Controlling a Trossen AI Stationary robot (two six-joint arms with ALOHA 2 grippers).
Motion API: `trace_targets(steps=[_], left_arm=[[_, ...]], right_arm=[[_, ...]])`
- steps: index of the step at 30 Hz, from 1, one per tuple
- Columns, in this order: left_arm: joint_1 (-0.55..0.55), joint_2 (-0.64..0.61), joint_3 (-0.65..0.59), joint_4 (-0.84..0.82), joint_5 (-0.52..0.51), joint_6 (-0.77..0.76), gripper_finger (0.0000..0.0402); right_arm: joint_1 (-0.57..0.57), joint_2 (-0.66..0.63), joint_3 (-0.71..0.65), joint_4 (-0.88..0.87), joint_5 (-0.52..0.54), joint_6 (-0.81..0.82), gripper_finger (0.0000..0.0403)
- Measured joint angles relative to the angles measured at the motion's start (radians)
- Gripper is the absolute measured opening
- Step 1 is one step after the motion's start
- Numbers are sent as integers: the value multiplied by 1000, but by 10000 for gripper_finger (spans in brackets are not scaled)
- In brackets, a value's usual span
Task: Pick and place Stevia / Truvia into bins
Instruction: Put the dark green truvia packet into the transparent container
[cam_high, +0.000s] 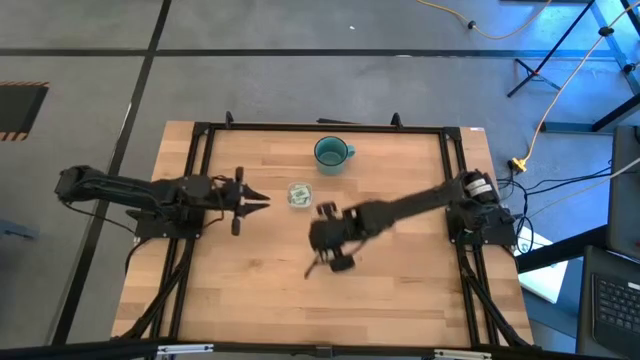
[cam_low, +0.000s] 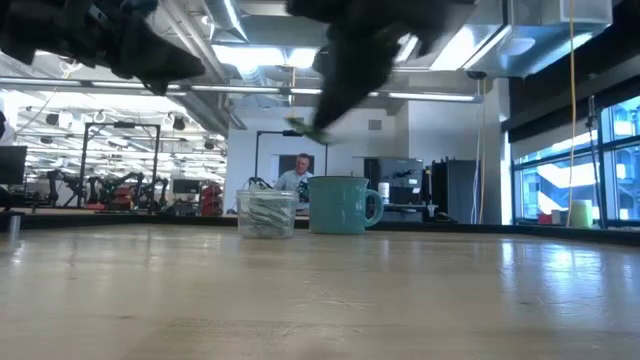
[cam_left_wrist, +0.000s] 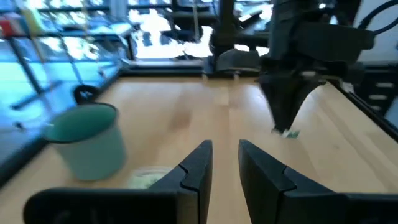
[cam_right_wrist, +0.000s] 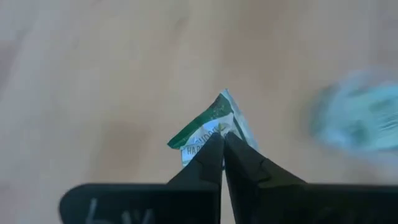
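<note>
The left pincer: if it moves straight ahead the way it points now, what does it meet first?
Probably the clear tub of packets, just ahead of the left pincer in the high view. Height is unclear, so it might pass above the rim. The teal mug lies off that line.

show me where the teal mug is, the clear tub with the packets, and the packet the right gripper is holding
teal mug (cam_low: 340, 205): low view, on the middle of its side wall.
clear tub (cam_low: 266, 215): low view, on its front wall.
packet (cam_right_wrist: 210, 124): right wrist view, on the green and white paper above the shut fingertips.
</note>
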Motion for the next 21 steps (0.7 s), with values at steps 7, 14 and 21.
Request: trace_targets(steps=[7,14,21], left_arm=[[1,-161,0,-146,-87,69,70],[2,-284,0,-237,-180,71,70],[1,-311,0,-238,-179,71,70]], right_arm=[[-183,-2,5,223,-36,-198,13],[-328,12,6,311,-157,-285,13],[-396,114,5,351,-204,-289,13]])
